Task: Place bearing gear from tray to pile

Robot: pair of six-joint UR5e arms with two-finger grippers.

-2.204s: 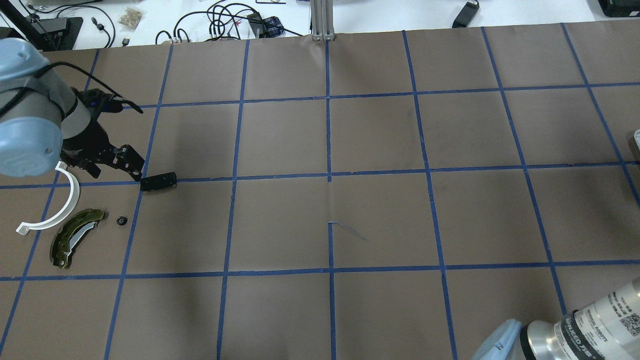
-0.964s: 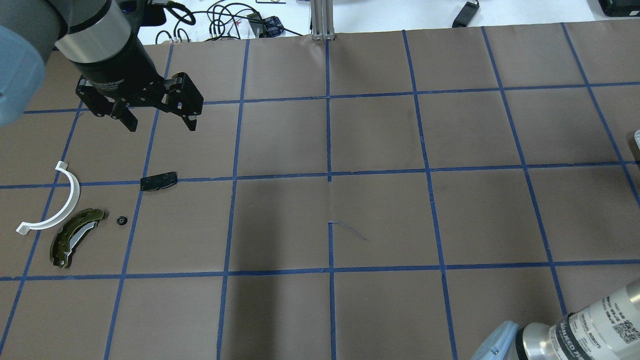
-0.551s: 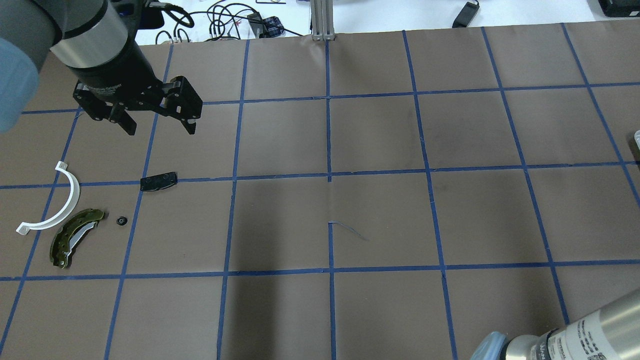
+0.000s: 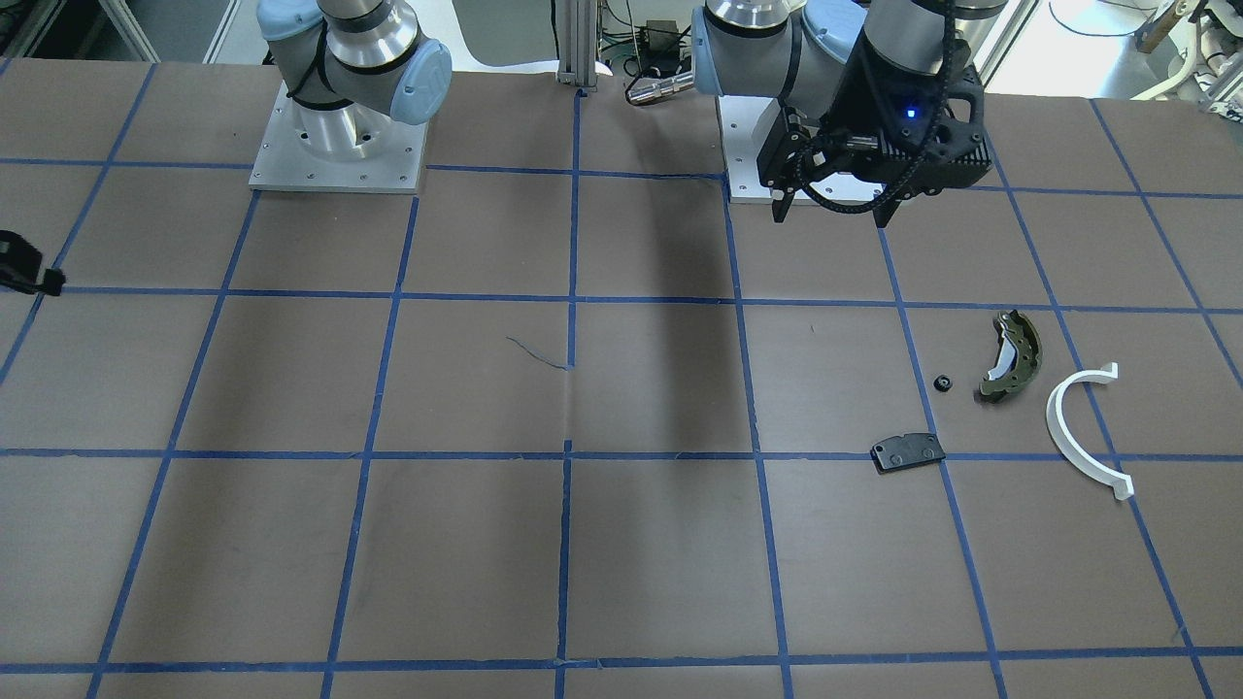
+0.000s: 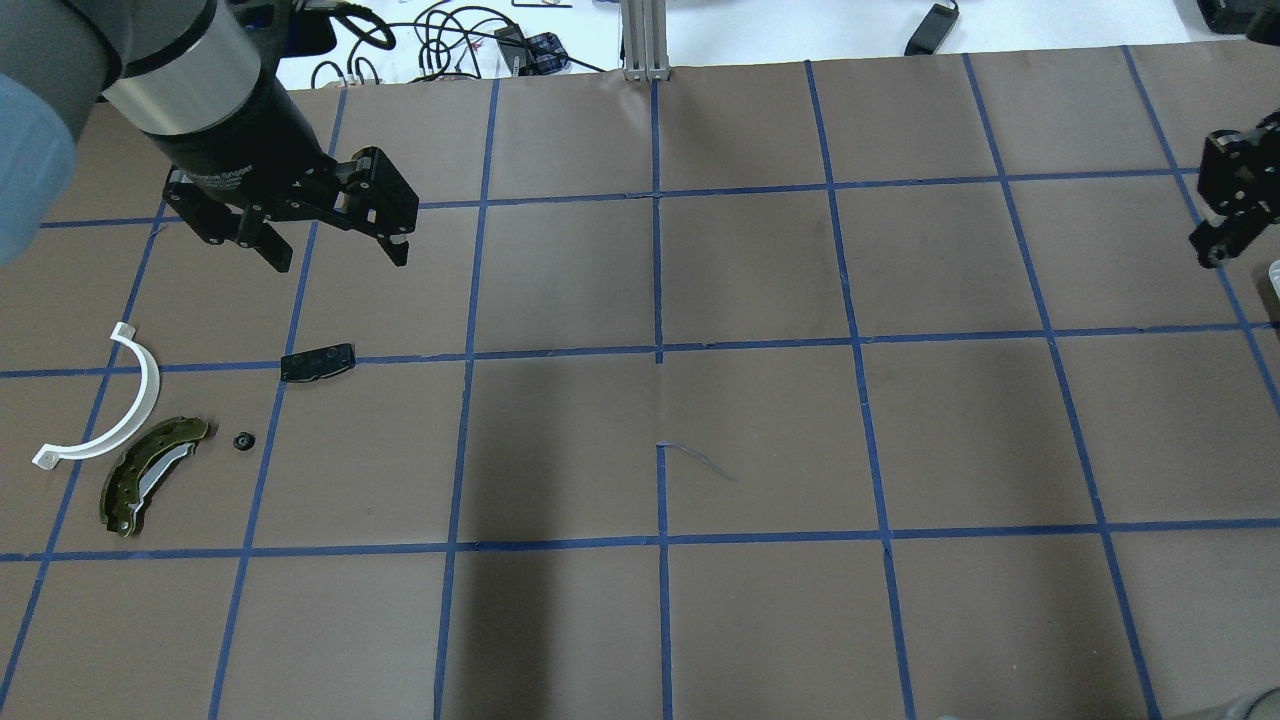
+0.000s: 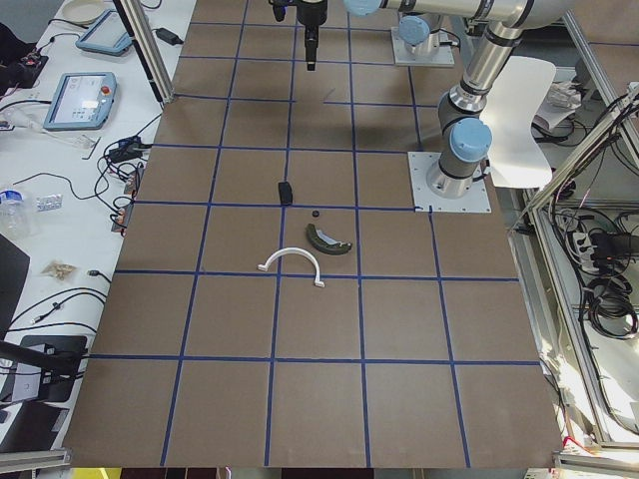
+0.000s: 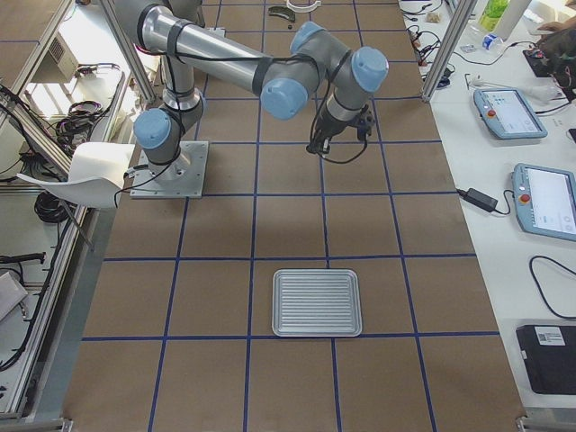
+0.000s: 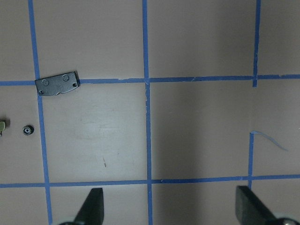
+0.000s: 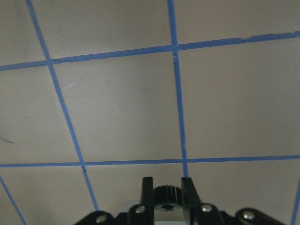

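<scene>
The bearing gear (image 9: 165,196), small, dark and finely toothed, sits pinched in the right tool (image 9: 167,183). That tool has just swung into the overhead view at 3 o'clock, so the gear is off the ribbed metal tray (image 7: 317,302) and, I judge, in transit. The pile lies at 9 o'clock on the brown table (image 5: 760,440): olive curved brake shoe (image 5: 150,470), smooth white half-ring (image 5: 140,400), flat holed black plate (image 5: 317,362). The left tool (image 5: 338,255) hangs wide open at 10 o'clock.

We see the left arm (image 5: 190,65) and right arm (image 7: 225,63) in silver-grey tubing with pale blue joint caps (image 4: 418,83), on square metal base plates (image 4: 282,175). The left wrist is black, with white lettering (image 5: 222,176), a looped black cable (image 4: 840,207) and a blue light (image 4: 910,113). The black right gripper (image 9: 167,188) shows silver screws (image 9: 202,207).
</scene>
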